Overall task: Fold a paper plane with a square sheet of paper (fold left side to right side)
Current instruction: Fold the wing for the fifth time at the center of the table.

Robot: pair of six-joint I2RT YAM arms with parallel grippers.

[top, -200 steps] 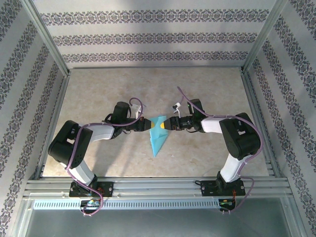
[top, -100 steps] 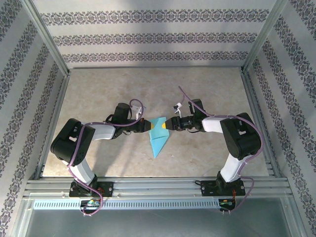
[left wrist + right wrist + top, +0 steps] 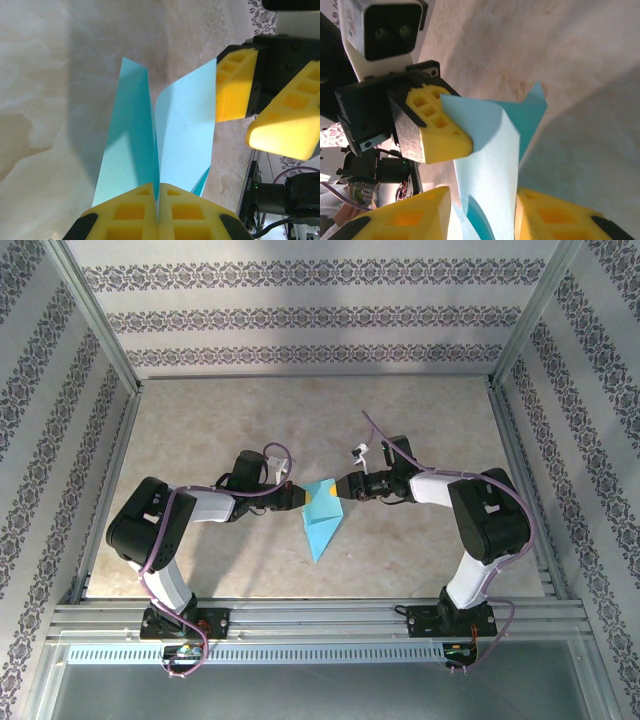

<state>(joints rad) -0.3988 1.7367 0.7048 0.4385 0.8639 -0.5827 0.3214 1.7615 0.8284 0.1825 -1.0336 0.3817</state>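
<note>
Paper (image 3: 321, 520), creased to pointed dart, mid-table (image 3: 200, 430) between arms, tip toward bases. Left gripper (image 3: 157, 202) pinches wide end tight, apparently as anchor. Right gripper (image 3: 482, 215): fingers apart, straddling raised flap, not clamped; likely placed for next fold.

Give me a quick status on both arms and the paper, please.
Left gripper: jaws shut on the paper. Right gripper: jaws open, straddling one flap. Paper part-folded, pointed. No obstacles seen.
</note>
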